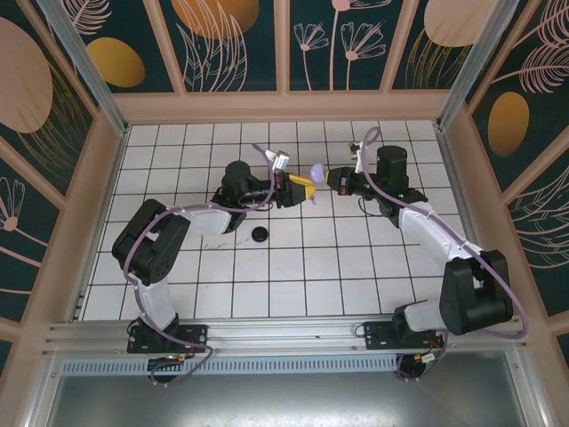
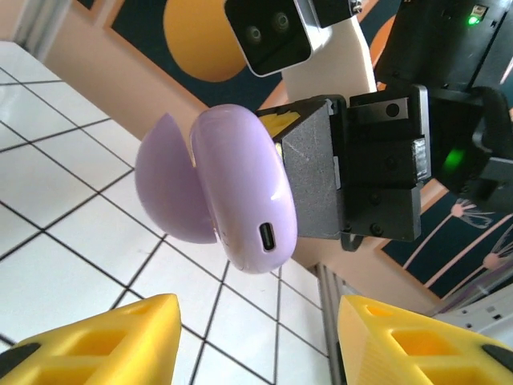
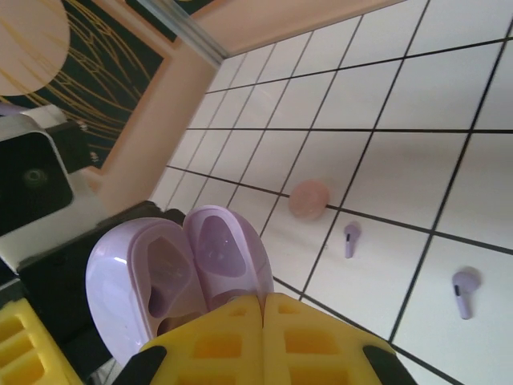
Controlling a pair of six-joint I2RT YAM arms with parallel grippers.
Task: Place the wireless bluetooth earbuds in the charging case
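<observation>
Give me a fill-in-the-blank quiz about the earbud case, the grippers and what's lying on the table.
The lilac charging case, pinched by the right gripper, has its lid ___.
The left gripper, jaws apart, holds ___.
In the right wrist view, ___ lilac earbuds lie on the table.
Missing words: open; nothing; two.
</observation>
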